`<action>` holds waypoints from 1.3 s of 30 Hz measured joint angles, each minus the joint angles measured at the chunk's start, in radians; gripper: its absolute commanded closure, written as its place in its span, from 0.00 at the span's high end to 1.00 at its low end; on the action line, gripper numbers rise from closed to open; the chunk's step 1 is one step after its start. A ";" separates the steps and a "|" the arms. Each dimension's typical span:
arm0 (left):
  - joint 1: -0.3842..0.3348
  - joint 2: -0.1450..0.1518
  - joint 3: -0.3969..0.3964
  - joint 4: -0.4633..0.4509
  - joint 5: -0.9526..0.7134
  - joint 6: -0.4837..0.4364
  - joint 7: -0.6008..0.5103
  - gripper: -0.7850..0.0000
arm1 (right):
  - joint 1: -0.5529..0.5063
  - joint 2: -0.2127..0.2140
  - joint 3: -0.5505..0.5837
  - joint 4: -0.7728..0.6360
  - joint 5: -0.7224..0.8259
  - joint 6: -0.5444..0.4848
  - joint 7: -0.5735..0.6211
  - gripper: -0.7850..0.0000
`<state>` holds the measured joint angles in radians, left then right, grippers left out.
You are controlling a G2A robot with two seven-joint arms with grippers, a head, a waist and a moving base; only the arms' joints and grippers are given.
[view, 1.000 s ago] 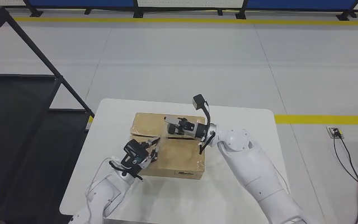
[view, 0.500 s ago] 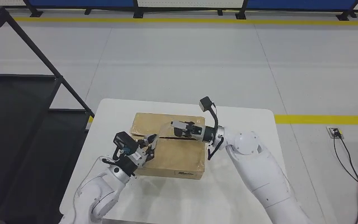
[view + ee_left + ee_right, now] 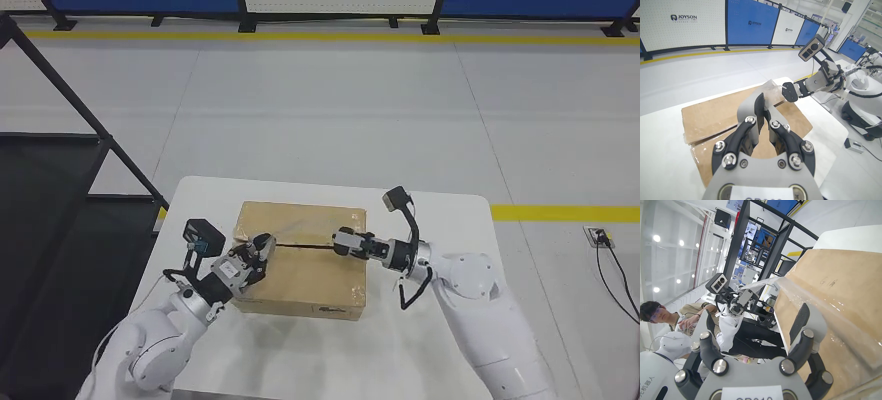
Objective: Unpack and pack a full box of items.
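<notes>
A closed cardboard box [image 3: 300, 270] lies in the middle of the white table [image 3: 430, 330]. A dark seam runs across its top. My left gripper [image 3: 763, 103] hovers over the box's left end [image 3: 258, 249], shut on a crumpled strip of clear tape [image 3: 772, 89] that lifts off the box [image 3: 715, 117]. In the right wrist view that tape [image 3: 761, 283] stretches from the box top [image 3: 829, 291] up to the left gripper [image 3: 745, 295]. My right gripper [image 3: 345, 243] is over the right part of the lid, open [image 3: 753, 321], with nothing between its fingers.
A black metal frame [image 3: 100, 150] stands left of the table. Bare table surface lies in front of the box and to its right. Glossy tape [image 3: 819, 306] still covers part of the box top near the right gripper.
The left gripper has risen a little over the box's left end with the tape in it. The right gripper has slid right along the seam, away from the left one.
</notes>
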<state>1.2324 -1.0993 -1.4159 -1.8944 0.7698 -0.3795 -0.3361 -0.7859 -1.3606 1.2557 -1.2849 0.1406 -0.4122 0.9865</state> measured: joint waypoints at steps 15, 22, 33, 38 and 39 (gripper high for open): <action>-0.024 0.009 -0.048 -0.058 -0.244 0.098 -0.262 0.00 | -0.038 0.017 0.016 0.017 0.026 -0.062 -0.054 1.00; -0.024 0.008 -0.048 -0.058 -0.244 0.098 -0.262 0.00 | -0.042 0.024 0.014 0.037 0.035 -0.068 -0.052 1.00; -0.012 0.005 -0.025 -0.079 -0.336 0.190 -0.291 0.00 | -0.023 0.031 -0.006 0.047 0.022 -0.036 -0.054 1.00; -0.012 0.004 -0.031 -0.096 -0.424 0.254 -0.331 0.00 | -0.013 0.034 -0.011 0.061 0.039 -0.042 -0.051 1.00; -0.013 0.004 -0.033 -0.100 -0.448 0.270 -0.341 0.00 | -0.010 0.034 -0.013 0.064 0.043 -0.044 -0.049 1.00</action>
<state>1.2193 -1.0949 -1.4488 -1.9948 0.3218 -0.1092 -0.6773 -0.7963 -1.3266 1.2427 -1.2204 0.1834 -0.4558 0.9372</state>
